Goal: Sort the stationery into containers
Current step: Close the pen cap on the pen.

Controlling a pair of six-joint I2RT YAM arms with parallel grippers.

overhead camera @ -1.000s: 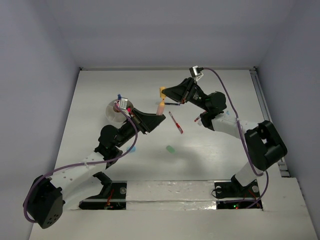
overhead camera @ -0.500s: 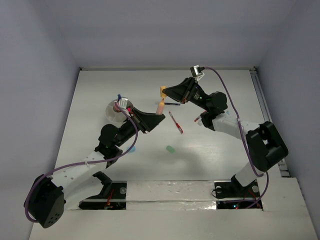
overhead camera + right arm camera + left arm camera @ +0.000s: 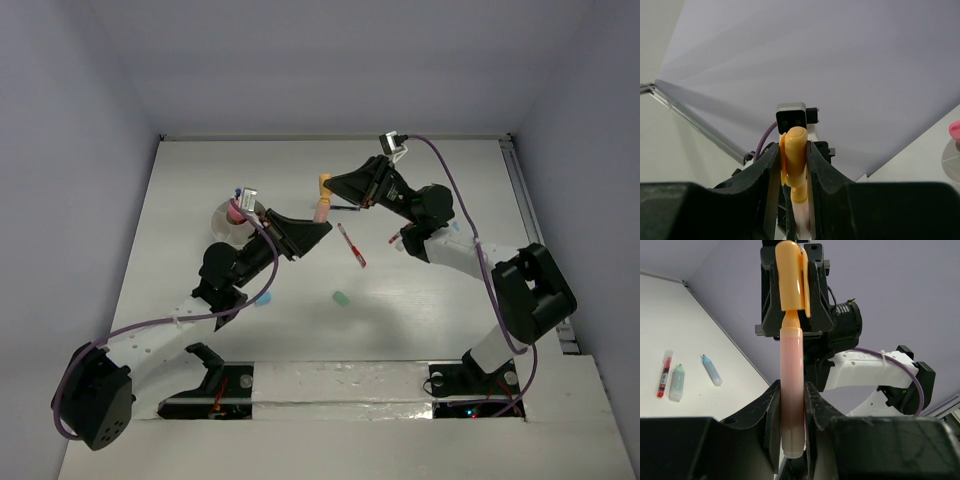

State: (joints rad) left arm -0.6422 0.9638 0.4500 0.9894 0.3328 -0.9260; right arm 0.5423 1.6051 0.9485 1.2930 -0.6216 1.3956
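Observation:
An orange marker with a pale pink-orange barrel is held in the air between both grippers. My left gripper is shut on the barrel's lower end. My right gripper is shut on its orange cap. The white cup stands behind the left wrist and holds a pink marker and a blue-white marker. A red pen, a mint marker, a light-blue marker and a black pen lie on the table.
The left wrist view shows a red pen, a mint item and a light-blue item lying on the table at the left. The cup's rim shows at the right edge of the right wrist view. Grey walls enclose the table.
My left wrist has lifted and shifted slightly towards the back. The orange marker stays held by both grippers. The right arm has barely moved.

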